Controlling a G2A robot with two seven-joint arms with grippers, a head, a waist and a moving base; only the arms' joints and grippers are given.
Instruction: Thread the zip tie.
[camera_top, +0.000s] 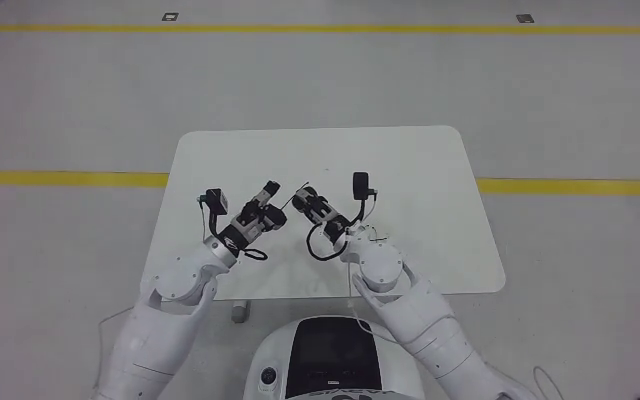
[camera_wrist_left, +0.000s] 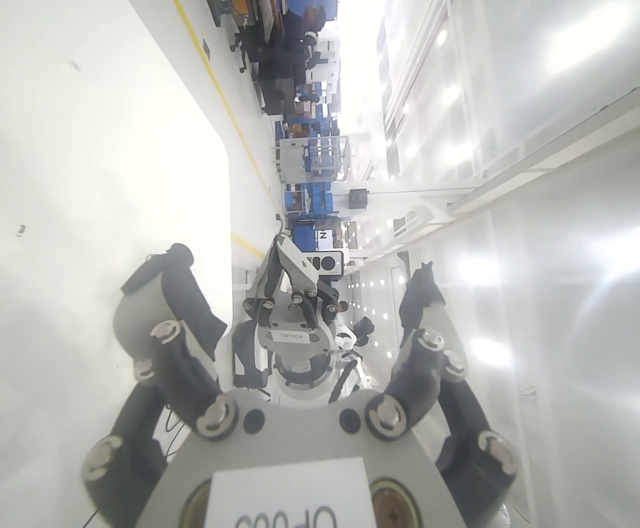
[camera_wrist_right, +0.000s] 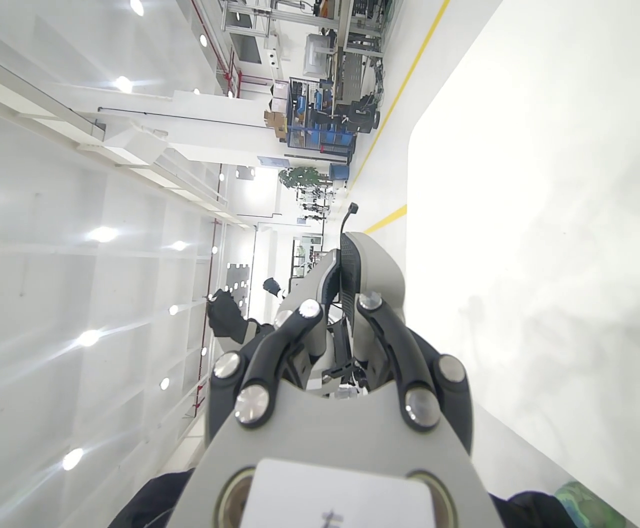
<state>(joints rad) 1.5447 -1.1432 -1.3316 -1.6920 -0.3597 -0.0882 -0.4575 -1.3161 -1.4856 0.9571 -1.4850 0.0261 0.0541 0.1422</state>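
Facing the left pincer (camera_wrist_left: 299, 264), the right pincer (camera_wrist_right: 344, 250) clamps a zip tie (camera_wrist_right: 348, 216).

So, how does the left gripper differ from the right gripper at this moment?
The left gripper has its jaws spread wide, while the right gripper has its jaws shut. The left gripper holds nothing; the right gripper grips a thin black zip tie, which sticks out past its tips. Both are over the white table, pointed toward each other.
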